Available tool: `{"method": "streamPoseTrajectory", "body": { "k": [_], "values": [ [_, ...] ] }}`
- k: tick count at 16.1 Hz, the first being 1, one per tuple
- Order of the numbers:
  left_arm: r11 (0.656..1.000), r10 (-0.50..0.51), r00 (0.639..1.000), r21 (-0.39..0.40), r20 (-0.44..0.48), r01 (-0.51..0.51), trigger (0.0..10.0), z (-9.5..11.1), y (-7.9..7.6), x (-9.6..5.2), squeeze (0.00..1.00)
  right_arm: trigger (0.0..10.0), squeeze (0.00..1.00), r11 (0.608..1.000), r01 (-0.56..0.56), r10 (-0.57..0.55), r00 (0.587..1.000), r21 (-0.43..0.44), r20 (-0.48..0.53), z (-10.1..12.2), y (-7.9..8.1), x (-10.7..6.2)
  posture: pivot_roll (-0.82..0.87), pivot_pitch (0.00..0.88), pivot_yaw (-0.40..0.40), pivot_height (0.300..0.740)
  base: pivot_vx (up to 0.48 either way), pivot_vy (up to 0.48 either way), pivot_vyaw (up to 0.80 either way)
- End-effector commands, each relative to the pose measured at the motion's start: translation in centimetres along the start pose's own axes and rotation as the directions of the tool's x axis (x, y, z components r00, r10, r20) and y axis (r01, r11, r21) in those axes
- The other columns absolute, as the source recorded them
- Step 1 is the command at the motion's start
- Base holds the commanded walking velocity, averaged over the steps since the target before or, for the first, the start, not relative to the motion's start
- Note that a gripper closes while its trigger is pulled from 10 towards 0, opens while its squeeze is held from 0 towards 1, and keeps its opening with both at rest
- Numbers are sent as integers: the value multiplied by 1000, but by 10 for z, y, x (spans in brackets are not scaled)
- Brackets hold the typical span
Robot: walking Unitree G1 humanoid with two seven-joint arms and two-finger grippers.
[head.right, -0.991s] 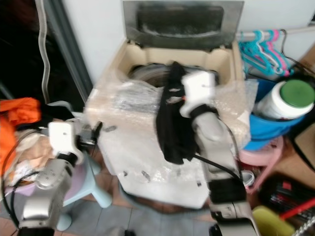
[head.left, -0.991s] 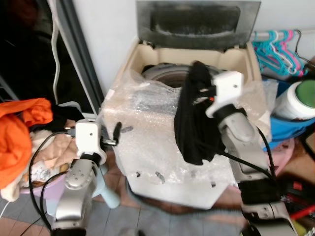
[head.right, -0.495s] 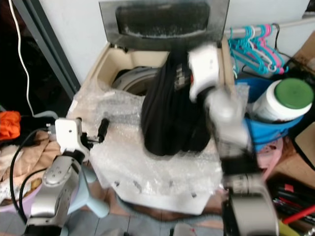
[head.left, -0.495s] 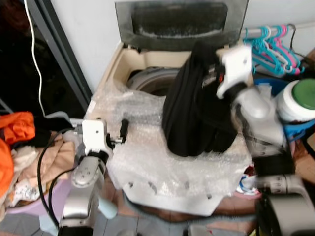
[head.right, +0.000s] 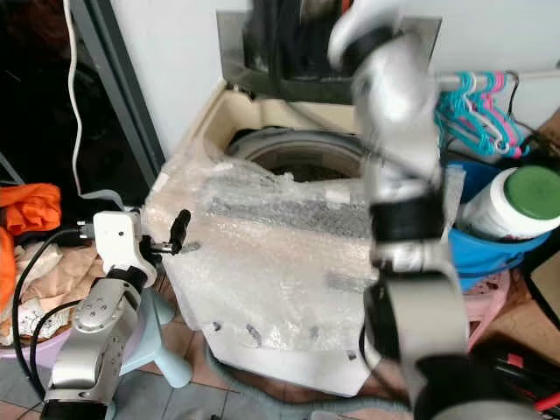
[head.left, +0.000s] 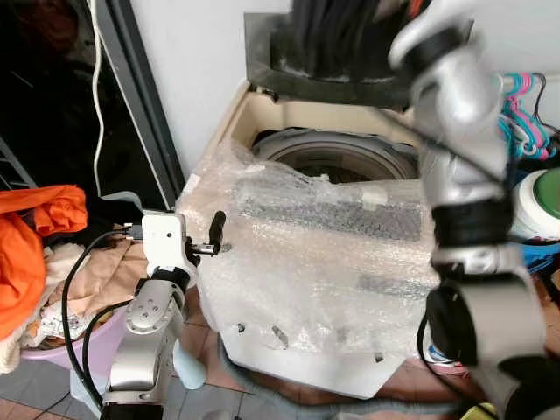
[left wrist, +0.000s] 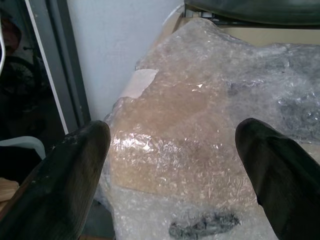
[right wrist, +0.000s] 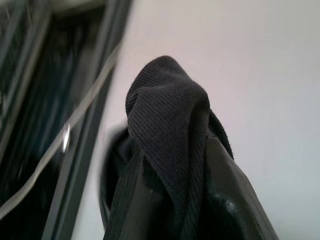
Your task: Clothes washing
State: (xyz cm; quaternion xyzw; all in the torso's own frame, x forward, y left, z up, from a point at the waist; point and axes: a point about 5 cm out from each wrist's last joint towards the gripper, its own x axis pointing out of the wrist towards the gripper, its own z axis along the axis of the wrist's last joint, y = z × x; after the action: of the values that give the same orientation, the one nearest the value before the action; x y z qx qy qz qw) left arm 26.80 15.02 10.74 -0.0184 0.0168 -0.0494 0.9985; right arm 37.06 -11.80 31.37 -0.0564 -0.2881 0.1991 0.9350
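A: Setting? Quick.

B: Laundry corner w/ white wall, dark doorway on the robot's left, tiled floor. Top-load washing machine (head.left: 306, 262) dead ahead, lid (head.left: 280, 52) up against the wall, drum (head.left: 337, 157) open. Bubble wrap (head.left: 315, 254) covers the machine's front top and face.

A: Clothes?

B: Black garment (head.left: 337, 35) is held high, above the drum and in front of the lid, running off the top edge of the head views. Pile of laundry, orange (head.left: 35, 236) and beige, sits in a lilac basket (head.left: 66, 346) on the left, beside the machine.

A: Right arm?

B: Raised steeply over the machine's right side, blurred. Right gripper (right wrist: 200, 200) seen from the wrist cam: dark ribbed cloth bunched over the fingers, wall behind. Looks clamped on the black garment, tho the fingertips are buried in fabric so I'm only fairly sure.

A: Left?

B: Left gripper (head.left: 215, 234) low at the machine's front-left corner, just beside the bubble wrap. Wrist cam shows both fingers (left wrist: 65, 185) spread wide apart, nothing between them, wrap beyond.

A: Other stuff?

B: Teal and pink hangers (head.left: 525, 114) on the right, white jar w/ green lid (head.right: 512, 206) on a blue tub (head.right: 490, 249), pale blue stool (head.right: 162, 346) by the left arm.
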Motion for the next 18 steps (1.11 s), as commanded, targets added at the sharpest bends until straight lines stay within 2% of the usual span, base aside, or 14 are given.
{"method": "streamPoseTrajectory", "body": {
  "k": [1,3,4,5,6,8,10,13,14,15,16,18],
  "values": [
    [1000,7,1000,19,-8,-7,10000,0,1,0,0,10000,0,1000,11,-7,990,28,-144,-30,5,-11,-11,0,42,740,0,0,0],
    [999,7,1000,31,-9,-7,10000,1,1,1,0,10000,12,992,74,-42,961,106,-275,-57,9,-30,-13,0,47,740,0,0,0],
    [999,7,1000,35,-11,-7,10000,2,0,1,0,10000,12,987,92,-51,955,130,-294,-61,10,-33,-13,0,47,740,0,0,0],
    [998,19,1000,54,-23,-18,10000,1,0,2,0,10000,1000,983,116,-64,944,143,-323,-66,9,-41,-19,0,51,740,0,0,0],
    [996,36,999,78,-38,-32,10000,0,0,3,0,10000,1000,977,147,-83,927,152,-365,-72,7,-51,-22,0,55,740,0,0,0],
    [997,35,999,73,-37,-33,10000,0,-1,4,0,10000,1000,977,157,-92,919,142,-382,-74,3,-62,-34,0,61,740,0,0,0],
    [997,36,999,65,-35,-34,10000,0,-2,5,0,10000,1000,977,157,-90,920,147,-382,-72,2,-66,-34,0,61,740,0,0,0],
    [996,48,997,76,-64,-43,10000,-5,-2,4,0,10000,1000,979,99,-17,911,179,-411,-72,8,-77,-44,0,66,740,0,0,0],
    [996,46,996,75,-80,-40,10000,-8,-2,2,0,10000,1000,985,12,79,857,172,-509,-80,17,-89,-44,0,66,740,0,0,0],
    [996,45,995,78,-85,-38,10000,-9,-2,1,0,10000,1000,985,-23,115,826,169,-552,-84,20,-95,-44,0,66,740,0,0,0],
    [998,18,996,68,-91,-12,10000,-11,-4,-2,0,10000,1000,979,-87,181,783,183,-595,-85,24,-108,-47,0,68,740,0,0,0],
    [998,-9,995,60,-103,15,10000,-14,-6,-6,0,10000,1000,980,-144,196,795,136,-574,-77,21,-122,-56,0,69,740,0,0,0]
  ]
}}
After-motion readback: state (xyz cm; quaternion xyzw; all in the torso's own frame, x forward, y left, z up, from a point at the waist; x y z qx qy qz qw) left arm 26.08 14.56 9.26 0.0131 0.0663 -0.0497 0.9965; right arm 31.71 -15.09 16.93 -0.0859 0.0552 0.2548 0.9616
